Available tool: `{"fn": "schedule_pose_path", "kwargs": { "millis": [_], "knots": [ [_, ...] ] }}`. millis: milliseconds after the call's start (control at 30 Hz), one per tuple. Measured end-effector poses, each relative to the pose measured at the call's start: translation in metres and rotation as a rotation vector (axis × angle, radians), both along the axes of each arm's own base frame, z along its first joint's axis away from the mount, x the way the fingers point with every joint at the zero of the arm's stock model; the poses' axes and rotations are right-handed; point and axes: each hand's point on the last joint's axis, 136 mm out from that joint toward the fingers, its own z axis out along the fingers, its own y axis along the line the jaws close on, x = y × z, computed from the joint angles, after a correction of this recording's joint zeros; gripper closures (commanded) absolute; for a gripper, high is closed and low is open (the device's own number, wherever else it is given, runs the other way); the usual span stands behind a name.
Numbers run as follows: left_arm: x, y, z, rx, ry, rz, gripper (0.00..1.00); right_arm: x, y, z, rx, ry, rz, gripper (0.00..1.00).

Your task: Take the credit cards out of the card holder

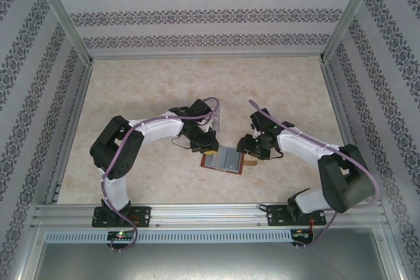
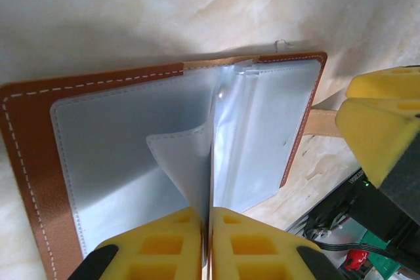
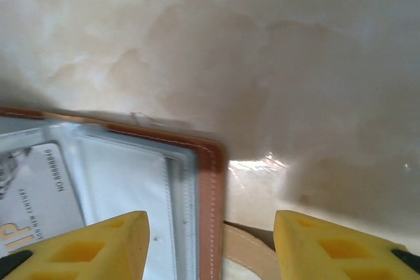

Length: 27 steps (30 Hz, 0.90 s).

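The card holder (image 1: 226, 160) lies open on the table between the two arms, reddish-brown leather (image 2: 33, 136) with grey-blue pockets. My left gripper (image 2: 210, 240) is shut on one thin pale inner pocket leaf (image 2: 187, 162), which stands up from the fold. My right gripper (image 3: 210, 247) is open over the holder's right edge (image 3: 211, 188) and its brown strap tab (image 3: 248, 248); nothing is between its fingers. A pale credit card (image 3: 36, 195) with printed text sits in a pocket at the left of the right wrist view. In the top view the left gripper (image 1: 211, 145) and right gripper (image 1: 250, 151) flank the holder.
A clear plastic tray (image 1: 216, 117) stands just behind the left wrist. Patterned walls and metal rails enclose the pale marbled table (image 1: 164, 83). The right gripper's yellow finger (image 2: 380, 122) sits close beside the holder in the left wrist view.
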Motion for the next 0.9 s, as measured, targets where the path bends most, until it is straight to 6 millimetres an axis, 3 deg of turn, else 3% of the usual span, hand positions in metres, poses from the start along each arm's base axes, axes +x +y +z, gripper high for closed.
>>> {"fn": "schedule_pose_path", "kwargs": {
  "millis": [467,900],
  "knots": [
    [-0.003,0.002,-0.001,0.008,0.006,-0.012,0.78,-0.005,0.007,-0.011,0.033,0.049,0.015,0.47],
    [-0.005,0.002,0.000,0.006,0.015,-0.014,0.90,-0.005,0.007,-0.012,0.029,0.054,0.016,0.50]
  ]
}}
